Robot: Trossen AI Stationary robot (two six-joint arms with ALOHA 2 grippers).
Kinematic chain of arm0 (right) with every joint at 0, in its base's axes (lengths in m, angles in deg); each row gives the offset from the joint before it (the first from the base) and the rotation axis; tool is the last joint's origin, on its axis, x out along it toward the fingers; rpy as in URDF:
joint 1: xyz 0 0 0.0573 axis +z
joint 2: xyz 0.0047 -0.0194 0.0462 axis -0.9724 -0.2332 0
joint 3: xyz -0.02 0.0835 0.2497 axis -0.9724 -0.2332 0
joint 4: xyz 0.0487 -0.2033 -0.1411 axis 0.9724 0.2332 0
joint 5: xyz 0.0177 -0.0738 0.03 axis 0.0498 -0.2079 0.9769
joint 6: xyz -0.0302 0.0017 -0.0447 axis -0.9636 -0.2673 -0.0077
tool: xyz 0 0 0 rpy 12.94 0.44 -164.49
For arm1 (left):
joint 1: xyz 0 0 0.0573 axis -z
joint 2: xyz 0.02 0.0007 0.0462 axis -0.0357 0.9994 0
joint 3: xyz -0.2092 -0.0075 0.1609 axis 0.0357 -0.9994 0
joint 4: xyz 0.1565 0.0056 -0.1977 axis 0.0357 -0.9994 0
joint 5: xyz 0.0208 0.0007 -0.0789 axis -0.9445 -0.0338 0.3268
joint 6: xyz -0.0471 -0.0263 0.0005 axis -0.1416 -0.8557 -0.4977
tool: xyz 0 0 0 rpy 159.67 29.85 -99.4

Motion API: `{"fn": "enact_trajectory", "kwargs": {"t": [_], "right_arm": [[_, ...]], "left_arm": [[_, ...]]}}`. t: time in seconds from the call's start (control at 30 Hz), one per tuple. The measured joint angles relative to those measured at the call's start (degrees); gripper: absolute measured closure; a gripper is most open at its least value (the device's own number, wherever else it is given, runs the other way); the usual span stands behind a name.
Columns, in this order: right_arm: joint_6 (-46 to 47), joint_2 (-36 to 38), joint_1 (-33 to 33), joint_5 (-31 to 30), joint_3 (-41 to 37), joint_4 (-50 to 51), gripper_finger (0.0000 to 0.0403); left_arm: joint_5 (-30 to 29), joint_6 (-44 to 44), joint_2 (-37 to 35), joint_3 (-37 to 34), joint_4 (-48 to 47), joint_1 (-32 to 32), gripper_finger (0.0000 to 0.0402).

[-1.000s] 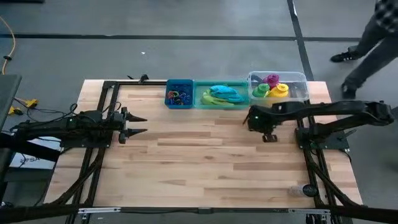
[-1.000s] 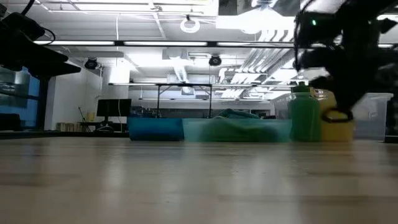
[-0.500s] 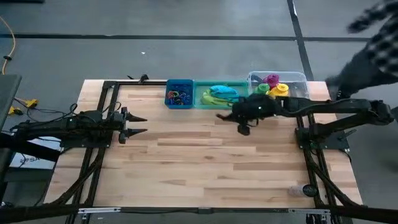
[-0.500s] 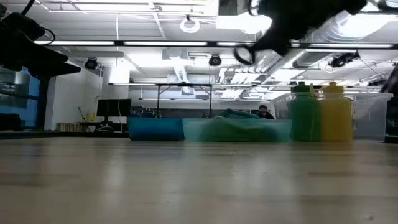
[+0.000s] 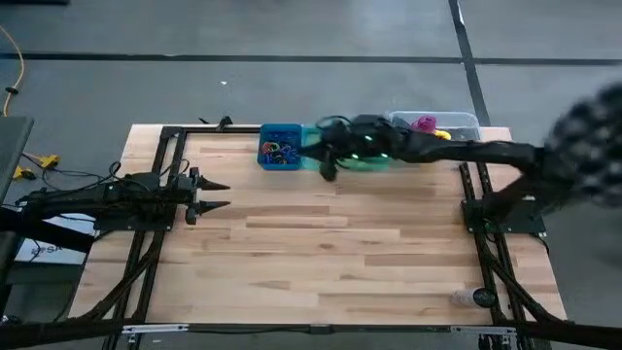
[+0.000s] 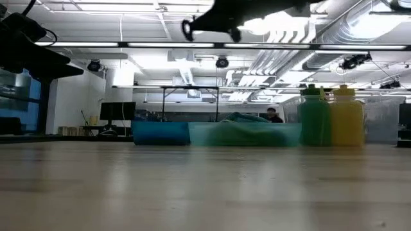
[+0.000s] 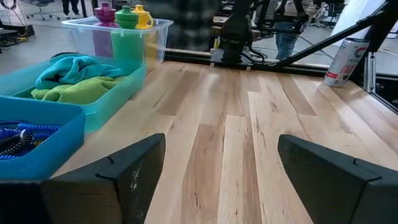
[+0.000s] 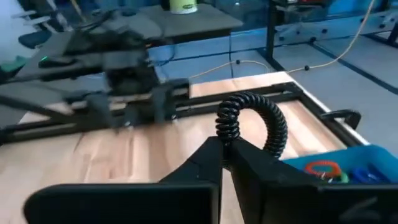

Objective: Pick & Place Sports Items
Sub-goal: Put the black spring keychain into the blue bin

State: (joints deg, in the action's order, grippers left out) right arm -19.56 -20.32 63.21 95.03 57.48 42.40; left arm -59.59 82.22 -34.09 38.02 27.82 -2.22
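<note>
Left claw (image 5: 216,193) sat parked at the desk's (image 5: 321,253) left edge, fingers spread, empty. Blue bin (image 5: 280,146) held the rings. Right claw (image 5: 328,161) hung just beside it, pinched shut on a black coiled ring (image 8: 252,121). Probably best to centre over the bin, then release low.

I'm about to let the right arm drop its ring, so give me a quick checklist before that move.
1. Right gripper shut on black coiled ring: ok.
2. Ring clear of the table, held high: ok.
3. Gripper directly over blue bin: cannot tell; it hangs near the bin's edge beside the green bin.
4. Blue bin already holds coloured rings, with room left: ok.
5. Left gripper open, parked far left: ok.
</note>
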Motion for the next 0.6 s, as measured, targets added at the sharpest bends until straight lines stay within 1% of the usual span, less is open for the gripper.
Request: {"fn": "enact_trajectory", "kwargs": {"t": [0.17, 0.3, 0.43, 0.6], "right_arm": [[1.7, -8.7, -3.4, 0.7, 8.6, -0.5, 0.0402], [1.8, -14.7, -5.8, 0.5, 12.8, -3.7, 0.0402], [2.1, -19.7, -7.7, 0.3, 15.0, -7.8, 0.0402], [3.6, -24.8, -9.8, 0.3, 15.5, -10.7, 0.0402]], "left_arm": [[0.0, 0.0, 0.0, 0.0, 0.0, 0.0, 0.0148], [0.0, 0.0, 0.0, 0.0, 0.0, 0.0, 0.0148], [0.0, 0.0, 0.0, 0.0, 0.0, 0.0, 0.0148], [0.0, 0.0, 0.0, 0.0, 0.0, 0.0, 0.0148]]}}
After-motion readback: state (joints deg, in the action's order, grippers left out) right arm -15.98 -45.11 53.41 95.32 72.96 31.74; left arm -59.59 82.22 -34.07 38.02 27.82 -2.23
